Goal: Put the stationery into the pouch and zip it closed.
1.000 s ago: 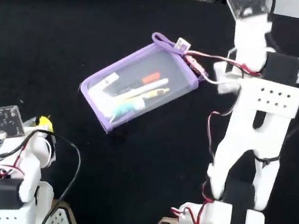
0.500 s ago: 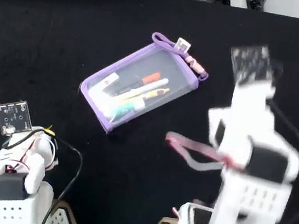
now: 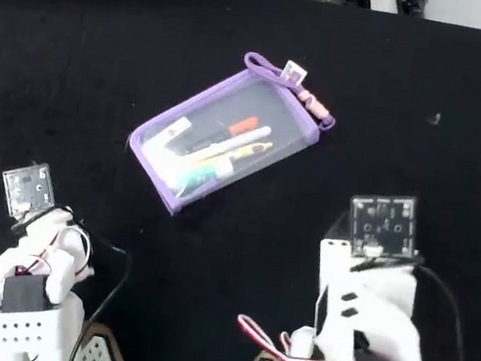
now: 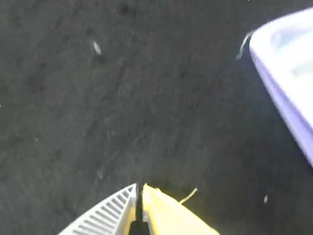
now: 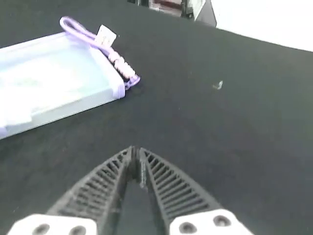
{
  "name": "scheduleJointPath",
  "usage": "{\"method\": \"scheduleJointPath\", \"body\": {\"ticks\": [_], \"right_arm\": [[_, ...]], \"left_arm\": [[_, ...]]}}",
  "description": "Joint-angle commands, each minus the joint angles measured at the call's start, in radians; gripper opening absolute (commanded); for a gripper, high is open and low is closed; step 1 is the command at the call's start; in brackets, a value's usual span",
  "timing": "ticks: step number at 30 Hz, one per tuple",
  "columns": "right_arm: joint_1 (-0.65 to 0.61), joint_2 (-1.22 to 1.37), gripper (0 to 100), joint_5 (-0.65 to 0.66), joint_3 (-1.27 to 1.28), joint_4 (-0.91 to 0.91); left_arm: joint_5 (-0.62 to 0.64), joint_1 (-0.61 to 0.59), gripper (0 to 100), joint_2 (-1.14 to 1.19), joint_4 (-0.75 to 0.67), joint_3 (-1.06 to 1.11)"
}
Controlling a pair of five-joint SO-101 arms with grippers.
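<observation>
The clear purple-edged pouch (image 3: 228, 142) is laid diagonally, well ahead of the left gripper (image 4: 139, 191) and right gripper (image 5: 135, 152), both closed on nothing, with its pink zip pull (image 3: 316, 107) nearer the right.

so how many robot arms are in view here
2. The left arm is at the table's near left edge, the right arm at its near right edge, both apart from the purple pouch.

Right arm (image 3: 363, 319) is back from the zip end of the pouch (image 3: 224, 141). It now sits folded low over its own base, well apart from the pouch. Left arm (image 3: 32, 271) tucks in a little closer to its base too.
</observation>
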Motion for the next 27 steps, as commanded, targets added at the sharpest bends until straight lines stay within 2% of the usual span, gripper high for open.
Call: {"method": "scheduleJointPath", "body": {"ticks": [1, 6, 16, 27], "right_arm": [[0.017, -0.12, 1.5, -0.003, 0.157, -0.048], [0.035, -0.265, 1.3, -0.011, 0.32, -0.071], [0.044, -0.262, 1.2, -0.009, 0.647, -0.072], [0.044, -0.262, 1.2, -0.003, 0.676, -0.072]], "left_arm": [[-0.002, -0.007, 3, 0.003, -0.018, 0.048], [-0.002, -0.007, 3, 0.008, -0.02, 0.05], [-0.002, -0.005, 3, 0.008, -0.02, 0.05], [-0.002, -0.004, 3, 0.008, -0.02, 0.05]]}}
